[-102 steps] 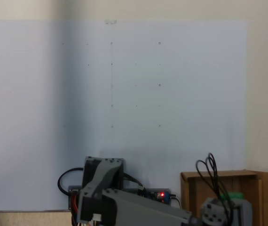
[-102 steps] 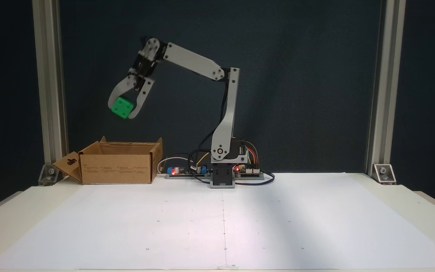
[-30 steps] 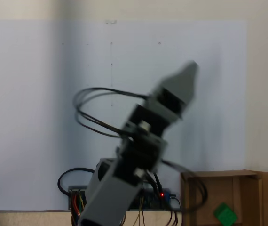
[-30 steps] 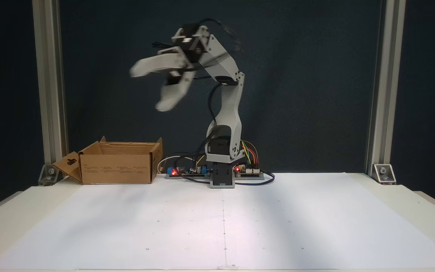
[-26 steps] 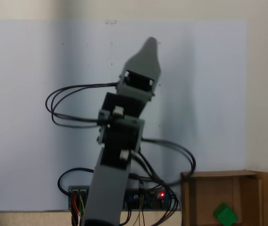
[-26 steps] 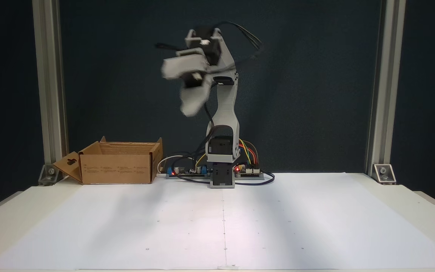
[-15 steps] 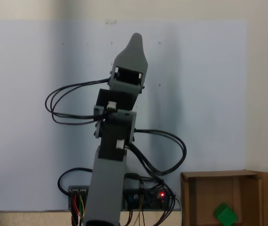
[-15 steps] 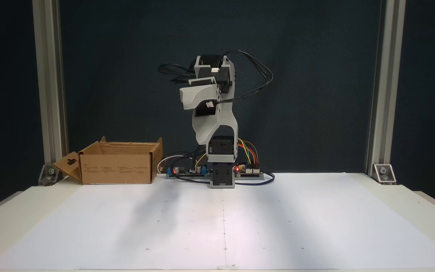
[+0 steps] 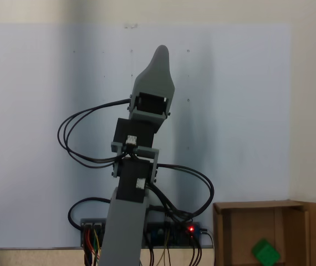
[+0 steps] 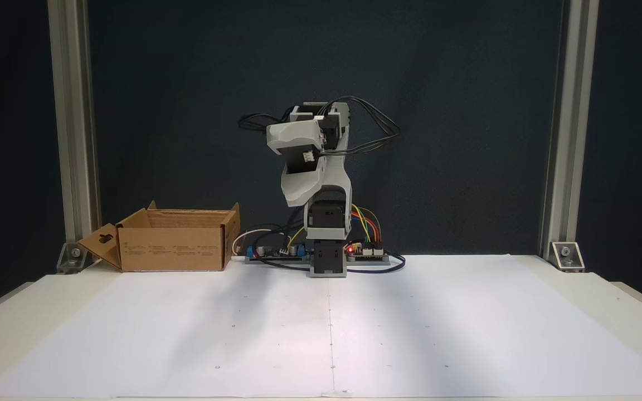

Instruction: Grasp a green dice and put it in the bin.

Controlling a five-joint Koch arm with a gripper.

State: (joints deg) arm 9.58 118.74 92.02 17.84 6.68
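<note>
The green dice [image 9: 266, 252] lies inside the bin [image 9: 258, 206], a brown cardboard box at the lower right of that fixed view. From the front, the bin [image 10: 173, 245] stands at the table's back left and its wall hides the dice. My gripper [image 10: 297, 167] is held up well out in front of the arm's base, well to the right of the bin, pointing out over the table. Its upper and lower jaws stand apart with nothing between them. From above, the gripper [image 9: 159, 61] shows as one grey tip.
Circuit boards with red lights [image 10: 349, 250] and looping black cables [image 10: 377, 128] sit at the arm's base. Aluminium posts [image 10: 73, 128] [image 10: 569, 128] stand at both back corners. A white paper sheet [image 10: 410, 334] covers the table in front.
The gripper let the green dice go into the bin, then swung right from over the bin to out in front of the base. In the last half second the arm folded a little lower.
</note>
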